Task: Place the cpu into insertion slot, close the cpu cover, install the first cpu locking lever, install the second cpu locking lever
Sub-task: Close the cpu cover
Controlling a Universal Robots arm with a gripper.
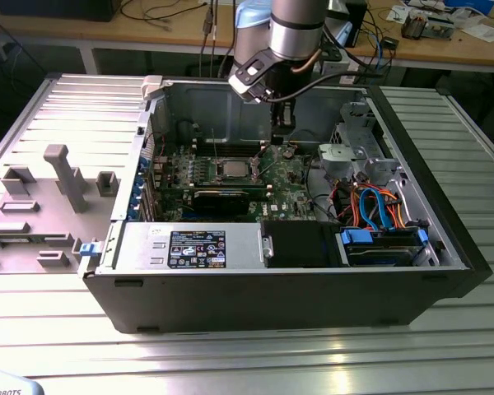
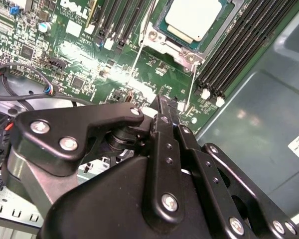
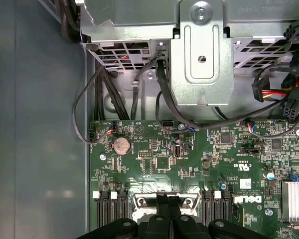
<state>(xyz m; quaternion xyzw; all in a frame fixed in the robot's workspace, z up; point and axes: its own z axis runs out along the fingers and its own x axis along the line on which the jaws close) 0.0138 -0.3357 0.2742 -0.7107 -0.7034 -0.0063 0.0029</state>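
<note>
One cpu (image 2: 192, 17) lies flat in the insertion slot (image 2: 157, 35) near the middle of the green board (image 3: 154, 149), and your gripper (image 2: 164, 103) hangs near it, pinched together on nothing. Treat the chip as light, stiff and fragile, I judge: hold it only by its bare edges.

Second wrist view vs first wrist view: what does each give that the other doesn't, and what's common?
Second wrist view: the cpu seated in the insertion slot, silver top bare inside the cpu cover frame, plus two thin wire levers running out from the socket's corners.
First wrist view: a coin cell, the metal drive cage with black cables trailing from it, and a finned heatsink.
Both wrist views: the green board, the memory slots flanking the socket, and the shut tool.
</note>
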